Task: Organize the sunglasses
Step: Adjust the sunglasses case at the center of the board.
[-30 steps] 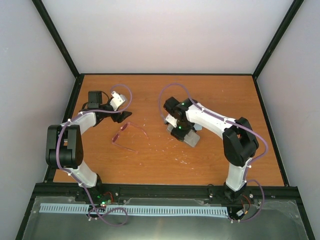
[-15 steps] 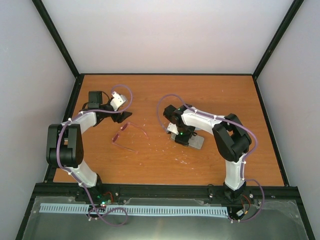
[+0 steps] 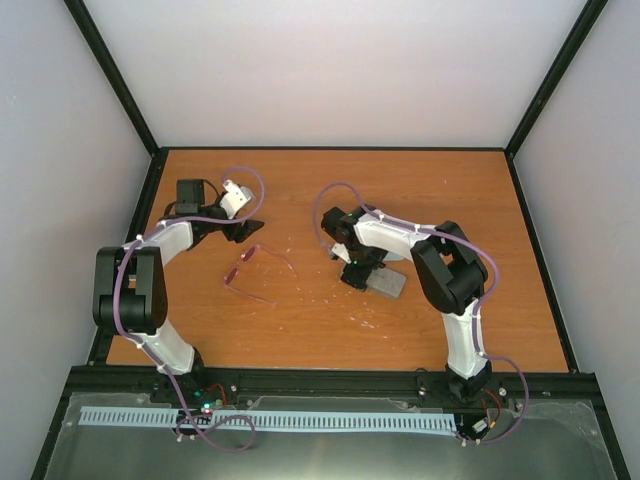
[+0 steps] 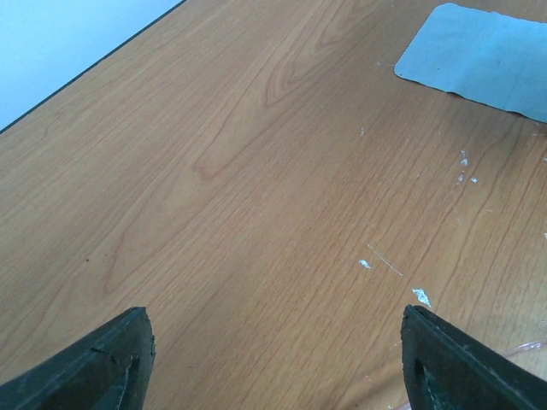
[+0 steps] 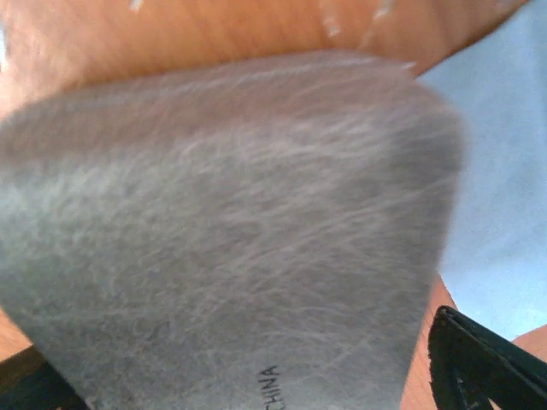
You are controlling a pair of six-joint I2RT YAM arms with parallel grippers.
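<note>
The sunglasses [image 3: 256, 270], thin pink frame with temples unfolded, lie on the table left of centre. My left gripper [image 3: 247, 229] hovers just behind them; in the left wrist view it [image 4: 278, 342] stands open over bare wood. The grey case [image 3: 389, 285] lies closed right of centre, and my right gripper [image 3: 355, 268] is low over its left end. In the right wrist view the case [image 5: 231, 222] fills the picture between the fingers [image 5: 474, 367], with a strip of table showing between its edge and the right finger. The right gripper [image 5: 244, 367] is open.
A light blue-grey cloth [image 4: 483, 55] lies flat beside the case, its edge showing past the case [image 5: 504, 196]. White scuffs mark the wood. A black frame [image 3: 150, 200] borders the table, with walls close behind and at both sides.
The right arm has drawn its elbow in and its gripper has settled lower over the case, with the jaws now wider apart. The left arm and sunglasses have hardly moved.
</note>
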